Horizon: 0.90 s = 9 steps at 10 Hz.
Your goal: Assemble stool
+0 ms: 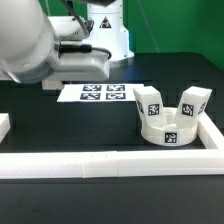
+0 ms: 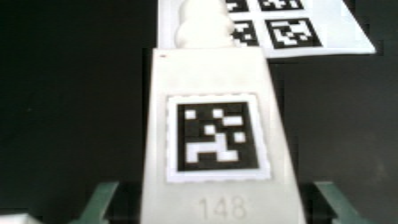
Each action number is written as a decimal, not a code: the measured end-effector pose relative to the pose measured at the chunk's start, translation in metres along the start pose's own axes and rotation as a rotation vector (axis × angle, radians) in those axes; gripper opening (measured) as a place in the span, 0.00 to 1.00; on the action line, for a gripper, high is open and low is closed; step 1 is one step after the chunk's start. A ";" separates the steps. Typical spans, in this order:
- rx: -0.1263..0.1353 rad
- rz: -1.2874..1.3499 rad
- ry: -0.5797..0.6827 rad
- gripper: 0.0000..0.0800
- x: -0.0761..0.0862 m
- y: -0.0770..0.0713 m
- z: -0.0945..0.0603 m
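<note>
The hand [image 2: 214, 196] was clamped on a white stool leg [image 2: 217, 120], one finger [image 2: 111, 198] on each side of it; the leg's square tag faced the wrist camera. Beyond the leg lay the marker board [image 2: 285, 25] on the black tabletop [image 1: 60, 125]. In the exterior view the arm [image 1: 40, 45] hid the hand. Toward that view's right, the round seat [image 1: 170, 130] carried two upright legs [image 1: 151, 103], just inside the white border rail [image 1: 100, 163].

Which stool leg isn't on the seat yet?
The leg between the claw fingers in the wrist view, tag facing the camera. The two other legs already stand in the round seat at the exterior view's right.
</note>
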<state>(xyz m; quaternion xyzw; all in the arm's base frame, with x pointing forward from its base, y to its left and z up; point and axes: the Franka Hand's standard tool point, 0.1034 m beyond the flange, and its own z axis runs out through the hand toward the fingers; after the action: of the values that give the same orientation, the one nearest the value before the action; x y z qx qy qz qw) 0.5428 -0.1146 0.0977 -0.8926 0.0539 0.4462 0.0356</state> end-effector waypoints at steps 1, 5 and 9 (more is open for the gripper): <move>-0.001 0.001 0.006 0.42 0.001 0.001 0.000; -0.031 -0.006 0.234 0.42 0.025 0.004 -0.021; -0.011 0.047 0.514 0.42 0.006 -0.018 -0.011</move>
<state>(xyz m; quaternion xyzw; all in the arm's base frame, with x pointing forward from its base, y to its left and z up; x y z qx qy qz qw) 0.5575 -0.0985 0.1004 -0.9754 0.0797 0.2056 0.0054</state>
